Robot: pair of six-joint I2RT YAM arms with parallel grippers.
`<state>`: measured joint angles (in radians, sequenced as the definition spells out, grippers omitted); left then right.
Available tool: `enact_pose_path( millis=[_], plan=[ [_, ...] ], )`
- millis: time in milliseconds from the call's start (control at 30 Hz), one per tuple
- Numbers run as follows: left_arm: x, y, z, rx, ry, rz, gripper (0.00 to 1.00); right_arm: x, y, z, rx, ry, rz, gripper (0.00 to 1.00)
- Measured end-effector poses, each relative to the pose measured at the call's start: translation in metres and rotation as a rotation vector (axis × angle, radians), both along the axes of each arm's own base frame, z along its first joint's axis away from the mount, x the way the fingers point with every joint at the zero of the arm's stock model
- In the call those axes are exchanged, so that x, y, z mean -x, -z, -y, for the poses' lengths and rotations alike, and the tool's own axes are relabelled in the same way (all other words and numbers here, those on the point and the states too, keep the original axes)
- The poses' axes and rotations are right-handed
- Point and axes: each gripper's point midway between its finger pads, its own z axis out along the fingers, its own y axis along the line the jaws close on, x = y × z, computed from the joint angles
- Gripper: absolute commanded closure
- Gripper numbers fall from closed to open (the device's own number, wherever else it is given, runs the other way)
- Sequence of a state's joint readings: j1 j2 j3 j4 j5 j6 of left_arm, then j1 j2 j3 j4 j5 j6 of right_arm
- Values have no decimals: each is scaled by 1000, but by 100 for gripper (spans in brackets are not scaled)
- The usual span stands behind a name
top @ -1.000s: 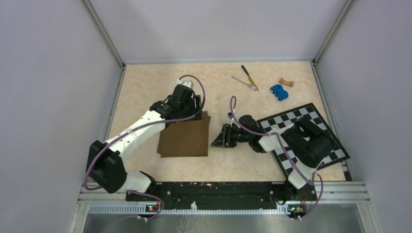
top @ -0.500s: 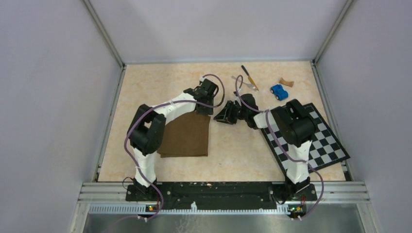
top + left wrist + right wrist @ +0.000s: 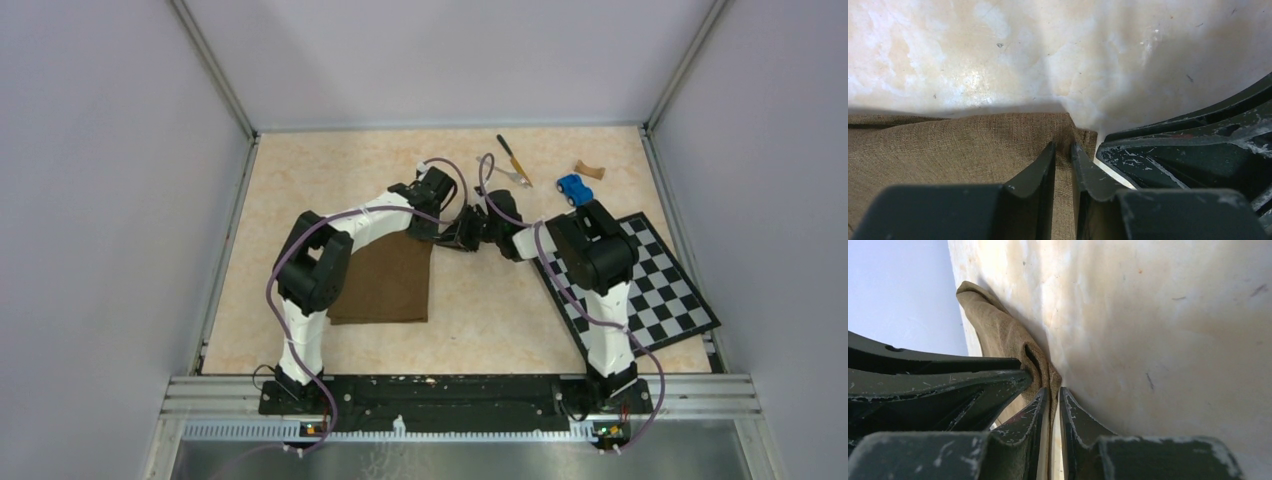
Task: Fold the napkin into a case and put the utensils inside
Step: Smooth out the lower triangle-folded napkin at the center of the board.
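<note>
The dark brown napkin [image 3: 382, 282] lies folded flat left of the middle of the table. My left gripper [image 3: 427, 224] and right gripper [image 3: 450, 238] meet at its far right corner. In the left wrist view my left gripper [image 3: 1063, 146] is shut on the napkin [image 3: 948, 145] near that corner, with the right gripper's fingers [image 3: 1188, 150] close beside it. In the right wrist view my right gripper [image 3: 1053, 390] is shut on the napkin's lifted edge [image 3: 998, 335]. The yellow-bladed knife [image 3: 515, 160] and the silver fork [image 3: 503, 171] lie at the far side of the table, apart from both grippers.
A blue toy car [image 3: 573, 188] and a small brown piece [image 3: 590, 170] lie at the far right. A black-and-white checkered board [image 3: 650, 290] lies on the right under the right arm. Walls [image 3: 150, 200] enclose the table on three sides.
My left gripper has swung right along the napkin's far edge to its far right corner. My right gripper has moved forward to meet it there, and both have closed on the cloth.
</note>
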<state>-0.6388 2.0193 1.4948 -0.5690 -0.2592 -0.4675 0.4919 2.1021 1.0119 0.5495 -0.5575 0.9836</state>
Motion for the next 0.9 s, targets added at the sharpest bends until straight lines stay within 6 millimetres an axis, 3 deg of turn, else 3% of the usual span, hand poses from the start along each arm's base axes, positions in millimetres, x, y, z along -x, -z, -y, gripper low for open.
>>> enact_pose_path(
  millis=[167, 333, 433, 700, 900],
  plan=[
    [0, -1, -1, -12, 6, -2, 93, -1, 1, -9, 16, 15, -5, 87],
    [0, -2, -2, -25, 17, 2, 97, -4, 1, -14, 45, 33, -8, 93],
    [0, -6, -2, -23, 19, 11, 99, -6, 3, -16, 66, 50, -10, 100],
    [4, -28, -4, -1, 24, 46, 100, -14, 4, -18, 101, 93, 8, 100],
    [7, -27, -3, 2, 40, 39, 100, -24, 2, -18, 119, 118, 39, 100]
  ],
)
